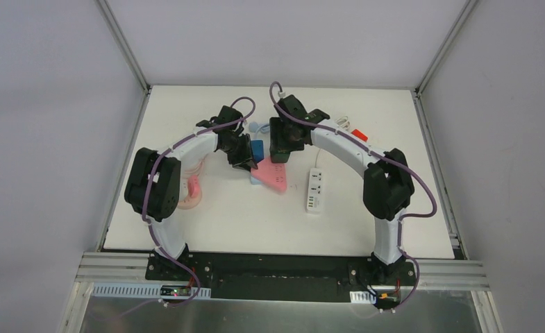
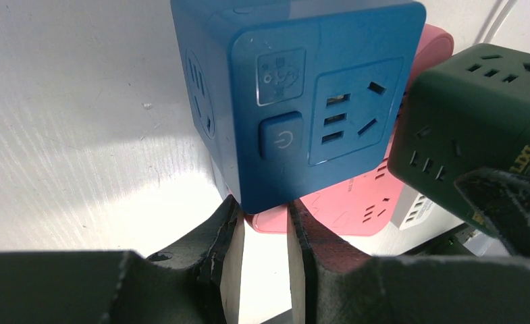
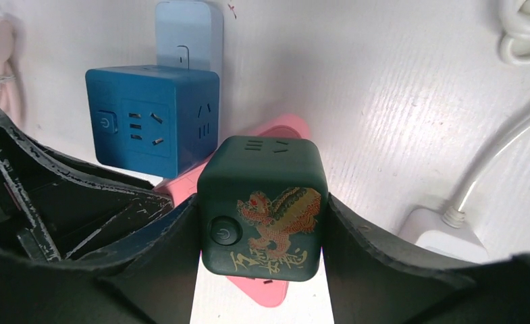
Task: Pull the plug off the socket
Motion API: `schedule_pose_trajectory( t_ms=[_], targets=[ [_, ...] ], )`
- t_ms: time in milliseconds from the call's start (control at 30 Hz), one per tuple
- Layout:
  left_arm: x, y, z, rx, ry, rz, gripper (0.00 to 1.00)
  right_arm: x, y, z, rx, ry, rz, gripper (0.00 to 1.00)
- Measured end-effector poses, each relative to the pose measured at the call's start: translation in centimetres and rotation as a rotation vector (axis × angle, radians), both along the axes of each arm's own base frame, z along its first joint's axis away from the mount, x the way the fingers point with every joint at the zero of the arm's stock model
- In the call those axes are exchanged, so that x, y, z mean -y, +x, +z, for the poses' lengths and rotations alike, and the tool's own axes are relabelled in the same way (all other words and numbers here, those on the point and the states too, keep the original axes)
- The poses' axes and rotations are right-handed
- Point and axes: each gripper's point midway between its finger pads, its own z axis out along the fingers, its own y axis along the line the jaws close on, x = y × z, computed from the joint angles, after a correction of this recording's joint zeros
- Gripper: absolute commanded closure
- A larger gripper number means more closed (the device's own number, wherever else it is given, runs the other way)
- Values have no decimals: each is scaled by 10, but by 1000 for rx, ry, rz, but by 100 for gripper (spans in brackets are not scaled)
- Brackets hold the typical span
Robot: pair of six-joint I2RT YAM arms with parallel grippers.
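Dark-green cube plug [image 3: 262, 202], printed with a gold and red lion figure and fitted with a round power button: held in the air above the pink socket [image 2: 356, 202] near the middle of the surface [image 1: 241, 215]. Already lifted free, as far as the views showed.

Right end effector [image 3: 260, 233]: clamped on the dark-green cube plug, one finger flat against each side wall. This grip on opposite faces probably allowed a straight pull away from the socket without twisting the pins.

Pink socket: flat, rounded, lying on the surface under the green cube. One corner sat between the fingers of the left end effector [image 2: 263, 229], which were drawn close together and appeared to pinch it. The likely purpose was to pin the base down so it would not rise with the plug.

Blue cube [image 2: 296, 101]: standing on a light-blue power strip, just beside the pink socket, untouched by either end effector.

White power strip [image 1: 315, 189]: lay apart on the right, unused. A white cable [image 3: 525, 27] was coiled beyond it.
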Motion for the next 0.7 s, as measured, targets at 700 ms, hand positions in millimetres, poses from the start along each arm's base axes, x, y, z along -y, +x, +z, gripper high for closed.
schedule_pose_trajectory(
  t_ms=[700],
  targets=[
    [0,1,1,-31,13,1,82,25,21,64,117,157,-92,100]
  ],
)
